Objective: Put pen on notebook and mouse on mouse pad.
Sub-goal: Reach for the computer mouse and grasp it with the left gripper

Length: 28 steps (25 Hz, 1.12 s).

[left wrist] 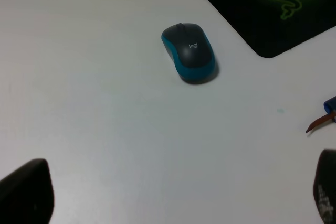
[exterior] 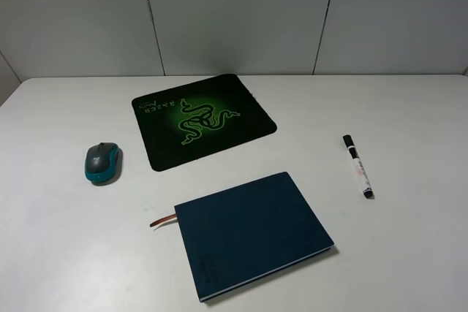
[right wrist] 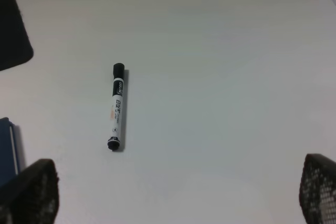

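The grey and teal mouse [exterior: 102, 161] rests on the white table, left of the black mouse pad [exterior: 203, 120] with its green snake logo. Near the front lies the navy notebook [exterior: 252, 233], closed, its brown ribbon [exterior: 163, 220] sticking out to the left. The white pen [exterior: 358, 166] with its black cap lies right of the notebook, apart from it. In the left wrist view my left gripper [left wrist: 176, 195] is open, some way short of the mouse [left wrist: 189, 52]. My right gripper [right wrist: 176, 192] is open too, with the pen [right wrist: 117, 107] ahead of it. Neither gripper shows in the high view.
The white table [exterior: 409, 253] runs back to a grey panelled wall [exterior: 234, 12]. A corner of the mouse pad [right wrist: 13, 30] and the notebook's edge [right wrist: 6, 145] show beside the pen in the right wrist view.
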Available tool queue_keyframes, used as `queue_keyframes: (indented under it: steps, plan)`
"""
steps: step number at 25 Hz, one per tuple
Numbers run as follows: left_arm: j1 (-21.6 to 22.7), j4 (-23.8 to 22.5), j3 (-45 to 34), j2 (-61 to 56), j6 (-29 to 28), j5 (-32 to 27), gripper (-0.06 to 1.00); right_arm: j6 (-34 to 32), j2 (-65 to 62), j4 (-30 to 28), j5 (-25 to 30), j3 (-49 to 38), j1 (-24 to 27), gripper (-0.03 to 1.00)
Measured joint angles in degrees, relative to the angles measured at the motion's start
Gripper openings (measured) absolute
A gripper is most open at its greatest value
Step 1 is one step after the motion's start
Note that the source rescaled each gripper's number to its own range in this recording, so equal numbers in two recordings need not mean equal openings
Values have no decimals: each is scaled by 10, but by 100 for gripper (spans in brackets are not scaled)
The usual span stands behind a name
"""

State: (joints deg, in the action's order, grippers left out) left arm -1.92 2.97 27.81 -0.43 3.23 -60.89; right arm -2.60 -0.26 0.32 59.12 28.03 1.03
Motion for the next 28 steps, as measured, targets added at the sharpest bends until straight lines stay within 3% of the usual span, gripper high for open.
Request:
queue_keyframes:
  steps: [7,17,28]
  plan:
    - [0,-1,21,30,-1,-19,97,0,0,0,0,0,0,100]
    - [0,-4,127,225,-4,-27,99,0,0,0,0,0,0,100]
    - [0,-4,182,425,-21,19,100,0,0,0,0,0,0,100]
